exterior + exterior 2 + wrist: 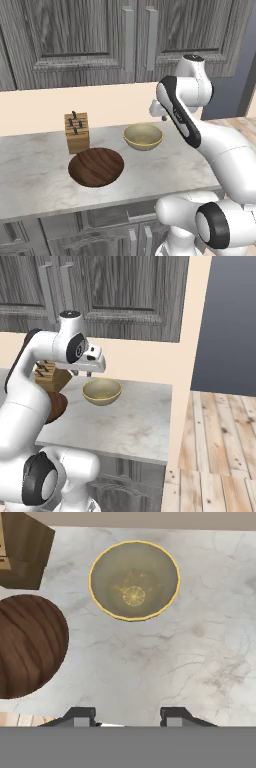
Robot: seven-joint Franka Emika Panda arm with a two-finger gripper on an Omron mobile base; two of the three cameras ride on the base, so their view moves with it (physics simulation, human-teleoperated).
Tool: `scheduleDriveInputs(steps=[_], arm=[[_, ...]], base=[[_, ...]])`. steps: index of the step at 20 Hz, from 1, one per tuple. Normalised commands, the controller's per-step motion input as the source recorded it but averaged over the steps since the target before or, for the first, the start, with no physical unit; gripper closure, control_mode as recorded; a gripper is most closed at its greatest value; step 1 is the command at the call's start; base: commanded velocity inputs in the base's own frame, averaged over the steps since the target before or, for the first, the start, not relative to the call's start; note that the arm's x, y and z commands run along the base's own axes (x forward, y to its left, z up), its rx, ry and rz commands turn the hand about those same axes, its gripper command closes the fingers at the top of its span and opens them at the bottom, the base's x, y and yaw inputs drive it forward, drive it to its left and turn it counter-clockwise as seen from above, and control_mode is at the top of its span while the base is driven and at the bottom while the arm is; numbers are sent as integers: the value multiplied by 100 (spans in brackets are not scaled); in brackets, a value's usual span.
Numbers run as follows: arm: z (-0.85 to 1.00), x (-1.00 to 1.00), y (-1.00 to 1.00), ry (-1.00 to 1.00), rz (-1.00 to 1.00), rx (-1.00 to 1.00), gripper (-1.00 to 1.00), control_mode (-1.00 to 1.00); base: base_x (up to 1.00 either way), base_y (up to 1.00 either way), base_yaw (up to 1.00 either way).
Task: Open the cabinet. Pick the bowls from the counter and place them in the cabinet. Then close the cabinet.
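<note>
The wall cabinet [75,35] is shut, both panelled doors flush, with their two vertical bar handles [129,37] side by side at the centre seam, so opening it looks like the step to do now. Below the cabinet runs the marbled counter [30,170]. The beige bowl [143,136] sits roughly under that seam, the wooden bowl [96,166] under the cabinet's left door and nearer the counter's front edge, and a knife block [77,131] under the same door, back by the wall. Your gripper [127,717] hangs well below the cabinet, pointing down at the counter just short of the beige bowl, its fingers apart with nothing between them. Leave the bowls for now: lift the hand clear of them and turn it to face the doors. Pick one bar handle, straddle it at mid-height with a finger on each side, and close squarely so it cannot slip. Then pull along the door's arc rather than straight back, swinging it wide enough for the broad wooden bowl to pass.
</note>
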Motion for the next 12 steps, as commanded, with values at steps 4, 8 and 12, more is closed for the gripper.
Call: scheduleDriveInputs(steps=[4,8,12], arm=[[0,-15,0,-7,0,0,-100,-100],[11,-27,4,-25,0,-1,-100,-100],[24,-24,22,-36,0,-5,-100,-100]], base=[[0,0,0],[0,0,0],[0,0,0]])
